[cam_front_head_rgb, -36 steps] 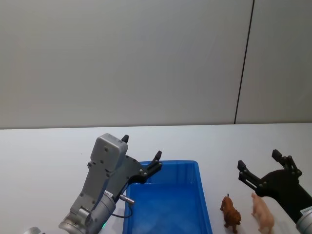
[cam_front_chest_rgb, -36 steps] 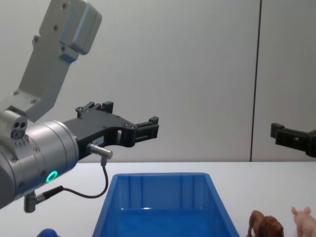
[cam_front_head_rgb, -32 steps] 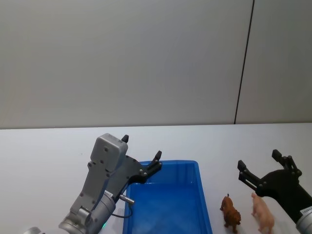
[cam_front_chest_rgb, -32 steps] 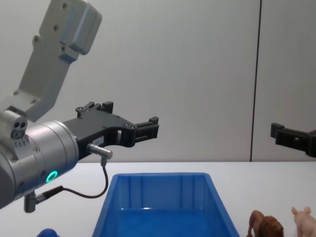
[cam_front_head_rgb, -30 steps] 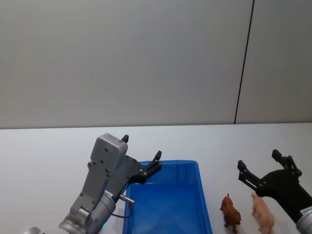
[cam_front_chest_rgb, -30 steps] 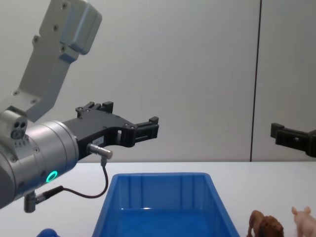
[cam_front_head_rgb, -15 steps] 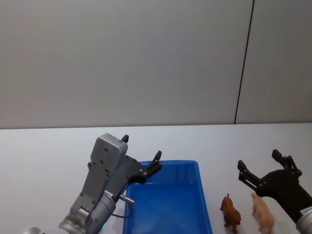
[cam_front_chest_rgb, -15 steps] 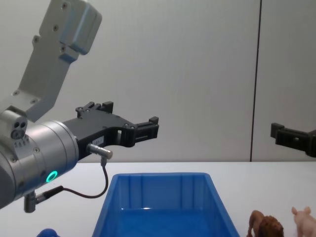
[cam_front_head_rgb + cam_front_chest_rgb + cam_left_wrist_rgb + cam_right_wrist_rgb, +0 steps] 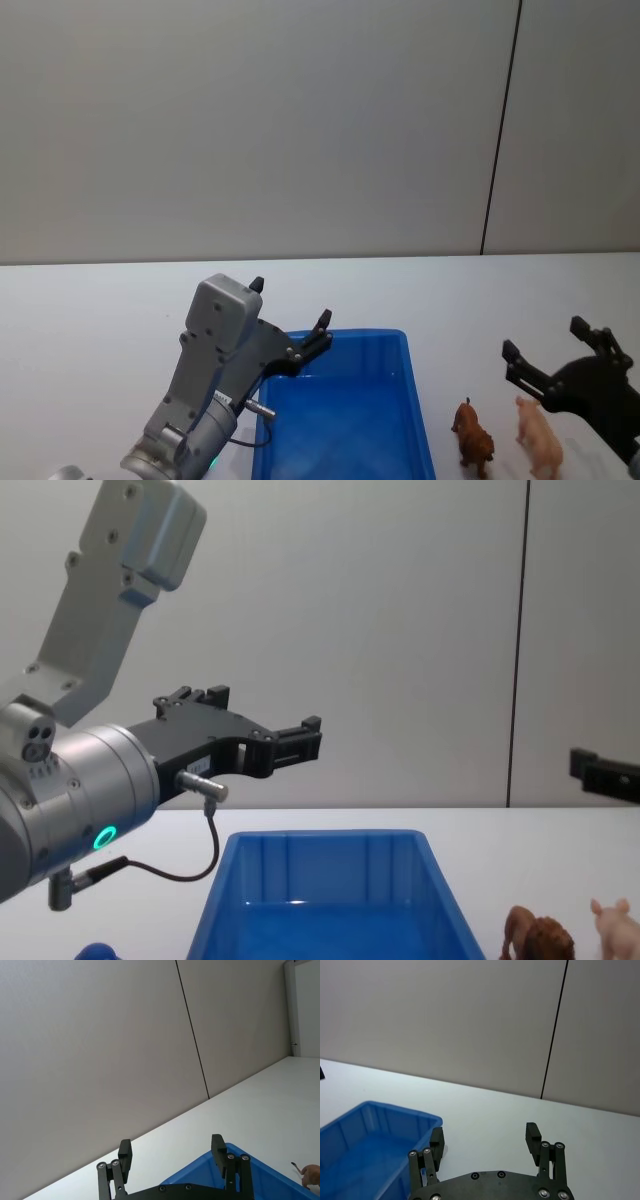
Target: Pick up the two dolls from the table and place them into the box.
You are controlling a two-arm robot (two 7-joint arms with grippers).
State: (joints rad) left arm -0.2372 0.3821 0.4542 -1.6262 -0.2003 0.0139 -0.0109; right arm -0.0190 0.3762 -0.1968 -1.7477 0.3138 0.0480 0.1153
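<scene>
1. Centrally, near the front of the white table (image 9: 100, 320), sits the blue box (image 9: 350, 420). In the chest view its ribbed far wall (image 9: 330, 865) and its blue floor can be seen.
2. Both dolls stand on the table to the right of the box, outside it. The brown lion (image 9: 473, 436) is the nearer of the two to the box wall but is apart from it.
3. The pale pink pig (image 9: 538, 436) stands just beside the lion on its right, with a small gap between them. In the chest view the lion (image 9: 537, 938) and the pig (image 9: 618, 925) are both upright on their legs.
4. The left gripper (image 9: 290, 302) hangs in the air over the far left corner of the box, clear of the rim. Its two fingers are spread wide and nothing is between them. The chest view shows it (image 9: 262, 712) raised well above the box, and the left wrist view (image 9: 171, 1146) shows the same empty gap, with the box (image 9: 270, 1175) below.
5. The right gripper (image 9: 545, 338) hovers above the table near the pig without touching either doll. Its fingers are also apart and empty, which the right wrist view (image 9: 485, 1134) confirms. That view also has the box (image 9: 360, 1135) off to one side.
6. Behind the table is a plain grey wall (image 9: 250, 130) with a dark vertical seam (image 9: 500, 130).
</scene>
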